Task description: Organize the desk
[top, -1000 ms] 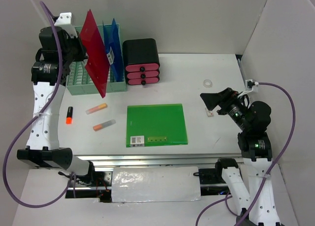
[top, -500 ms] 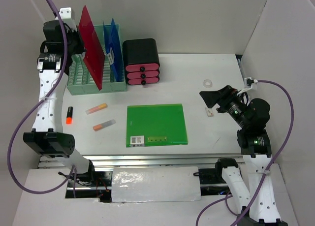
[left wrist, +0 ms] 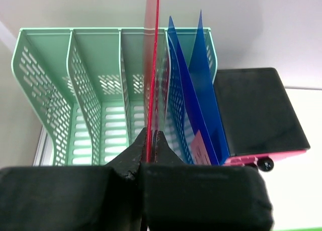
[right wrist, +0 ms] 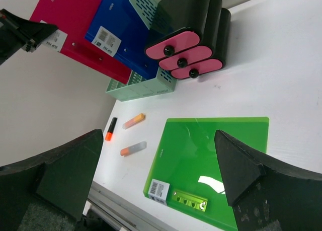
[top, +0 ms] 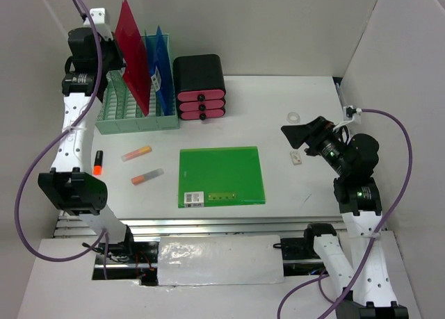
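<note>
Here, L gripper (left wrist: 152, 136), upper left of top view, is clamped shut on the edge of a red folder (top: 135, 55). The folder stands tilted in the mint file rack (top: 132, 122), beside a blue folder (top: 161, 62); which slot is unclear. A black drawer box (top: 199, 72) w/ pink fronts sits just right of the rack. R gripper (top: 297, 140), at right, hovers w/ jaws wide apart, holding nothing. The white desk (top: 292, 187) fills the centre, w/ a green folder (top: 221, 175) mid-frame and two orange highlighters (top: 136, 153) to its left.

Desk (top: 278, 96) lies open right of the green folder (top: 221, 176) bar a tape ring (top: 294, 116) and maybe an eraser (top: 297, 159); rack (top: 132, 123) and drawer box (top: 199, 83) crowd the back-left.
</note>
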Controlling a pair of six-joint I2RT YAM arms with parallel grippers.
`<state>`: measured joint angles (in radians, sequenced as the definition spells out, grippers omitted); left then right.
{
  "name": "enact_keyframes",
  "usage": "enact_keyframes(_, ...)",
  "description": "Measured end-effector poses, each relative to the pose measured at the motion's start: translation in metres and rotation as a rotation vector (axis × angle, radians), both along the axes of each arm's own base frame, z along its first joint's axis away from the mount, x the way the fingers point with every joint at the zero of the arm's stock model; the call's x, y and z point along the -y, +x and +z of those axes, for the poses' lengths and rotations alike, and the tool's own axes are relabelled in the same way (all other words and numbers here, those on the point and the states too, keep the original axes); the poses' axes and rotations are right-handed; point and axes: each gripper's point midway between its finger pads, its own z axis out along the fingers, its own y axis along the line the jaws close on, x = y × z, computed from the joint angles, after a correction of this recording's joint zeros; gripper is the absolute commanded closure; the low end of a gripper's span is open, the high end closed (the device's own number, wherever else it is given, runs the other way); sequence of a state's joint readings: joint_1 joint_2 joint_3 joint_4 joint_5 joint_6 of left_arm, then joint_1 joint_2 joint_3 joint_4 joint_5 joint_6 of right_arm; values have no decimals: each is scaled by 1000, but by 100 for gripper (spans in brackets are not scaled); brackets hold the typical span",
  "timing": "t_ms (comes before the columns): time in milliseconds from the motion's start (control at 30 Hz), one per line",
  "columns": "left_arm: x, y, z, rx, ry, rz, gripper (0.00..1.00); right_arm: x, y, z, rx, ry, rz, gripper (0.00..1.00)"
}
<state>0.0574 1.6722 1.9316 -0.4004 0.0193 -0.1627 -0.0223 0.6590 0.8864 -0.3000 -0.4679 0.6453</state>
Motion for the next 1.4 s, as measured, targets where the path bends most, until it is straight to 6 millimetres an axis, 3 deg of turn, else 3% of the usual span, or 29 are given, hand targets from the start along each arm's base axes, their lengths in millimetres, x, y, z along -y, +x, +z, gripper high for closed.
enact_keyframes(267, -3, 13, -30, -7, -15, -2, 100, 1, 5, -4, -9, -14, -3, 0)
enact_keyframes(700, -10, 25, -51, 44, -55, 4, 100, 0, 11, -3, -3, -12, 9, 0)
enact_keyframes(867, -13, 25, -52, 41, -58, 11, 69, -2, 12, 1, 16, -8, 16, 0)
enact_keyframes(933, -13, 25, -52, 39, -65, 14, 67, -2, 12, 3, 22, -6, 17, 0)
enact_keyframes(1033, -15, 29, -49, 37, -75, 20, 53, -2, 12, 4, 26, -5, 20, 0)
enact_keyframes(1067, -16, 31, -48, 38, -78, 21, 44, -2, 12, 4, 27, -6, 20, 0)
enact_keyframes(1233, -17, 34, -48, 30, -84, 26, 27, -3, 12, 5, 30, -3, 21, 0)
enact_keyframes(1267, -17, 33, -47, 31, -84, 26, 4, -3, 12, 5, 30, -2, 24, 0)
enact_keyframes(1400, -19, 25, -41, 36, -100, 50, 1, -4, 13, 3, 24, 1, 27, 0)
